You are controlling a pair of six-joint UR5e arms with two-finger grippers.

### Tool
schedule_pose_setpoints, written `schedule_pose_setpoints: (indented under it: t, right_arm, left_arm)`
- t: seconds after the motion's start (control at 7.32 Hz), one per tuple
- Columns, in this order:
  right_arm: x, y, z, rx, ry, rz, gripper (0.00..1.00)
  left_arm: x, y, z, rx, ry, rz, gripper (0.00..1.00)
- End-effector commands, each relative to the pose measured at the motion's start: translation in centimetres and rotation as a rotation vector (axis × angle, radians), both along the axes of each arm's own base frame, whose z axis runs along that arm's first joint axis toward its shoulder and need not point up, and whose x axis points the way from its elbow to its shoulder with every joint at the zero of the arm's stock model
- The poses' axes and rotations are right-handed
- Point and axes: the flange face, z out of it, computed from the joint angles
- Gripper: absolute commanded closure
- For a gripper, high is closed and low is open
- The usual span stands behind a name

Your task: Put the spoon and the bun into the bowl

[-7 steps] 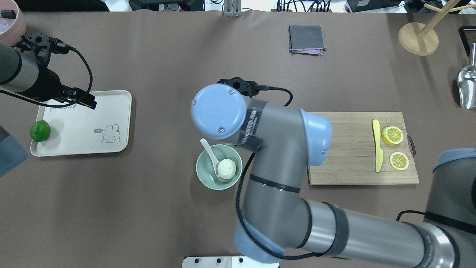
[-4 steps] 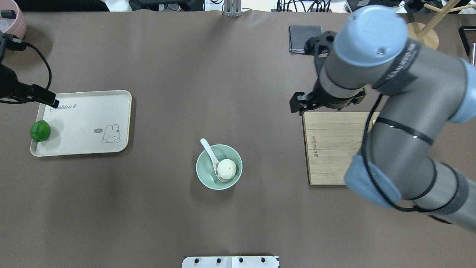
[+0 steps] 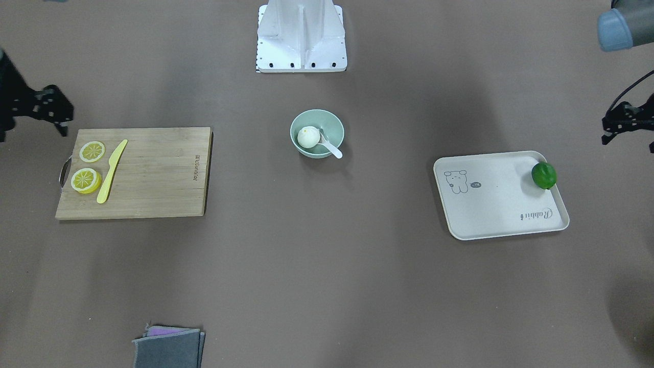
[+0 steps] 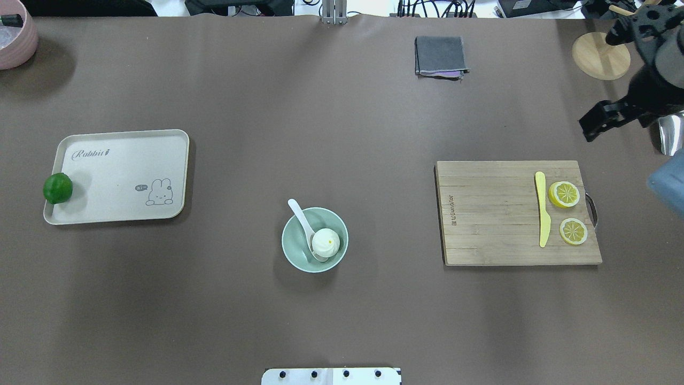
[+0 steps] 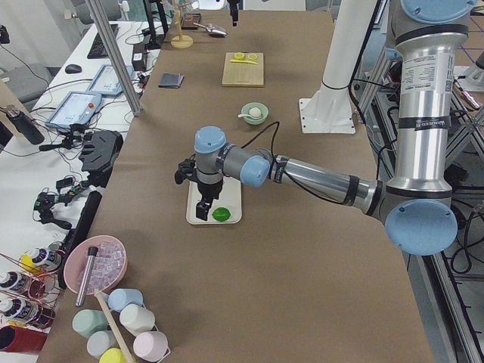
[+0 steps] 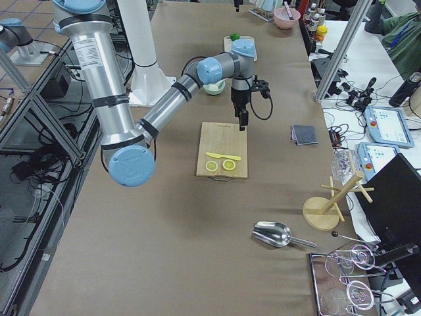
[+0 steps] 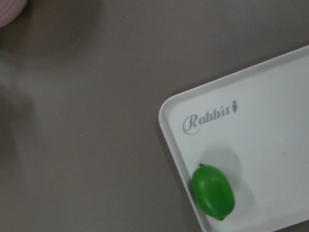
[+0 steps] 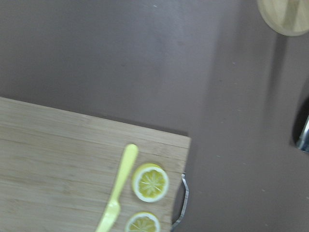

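The right gripper (image 4: 598, 122) and left gripper (image 3: 621, 125) have moved away; wide or narrow, I cannot tell. The spoon (image 4: 299, 216) and bun (image 4: 325, 241) lie in the bowl (image 4: 293, 247), toward 6 o'clock on the counter (image 4: 342, 133). Job looks done.

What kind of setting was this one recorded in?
Most likely a robotics lab, not a kitchen: a robot pedestal on the brown-covered table, a teach pendant beside it, and a cutting board with lemon slices.

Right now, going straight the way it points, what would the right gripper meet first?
Most likely the bare brown table, just off the handle corner of the rectangular wooden cutting board. The right gripper hangs high, pointing down, so depth is unclear; the round yellow lemon slices lie close.
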Motion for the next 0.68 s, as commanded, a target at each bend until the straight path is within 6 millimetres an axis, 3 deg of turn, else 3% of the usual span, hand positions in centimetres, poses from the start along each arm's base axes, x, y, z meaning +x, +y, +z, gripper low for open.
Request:
schedule_pose_setpoints:
  t: [0.0,0.14,0.27,0.41,0.55]
  right_arm:
    - [9.7,1.2,8.2,-0.037,-0.05,-0.07,0.0]
    - [12.6,2.3,11.0,-0.046,-0.055,-0.08,0.0]
    - [14.8,4.2,14.2,-0.094,-0.051,-0.068,0.0]
    - [16.6,4.9,16.2,-0.147,-0.094,-0.019,0.0]
    - [17.6,5.8,17.8,-0.184,-0.108,0.006,0.0]
  left_arm:
    - [-4.9,0.4,2.3,-0.003,-0.037,0.053,0.02]
    - [-5.7,1.9,4.4,-0.041,-0.034,0.045,0.02]
    - [-5.6,2.3,5.0,-0.062,-0.011,0.047,0.02]
    - [-6.1,4.1,6.9,-0.089,-0.012,0.04,0.02]
    - [-8.7,4.4,7.3,-0.106,0.015,-0.023,0.02]
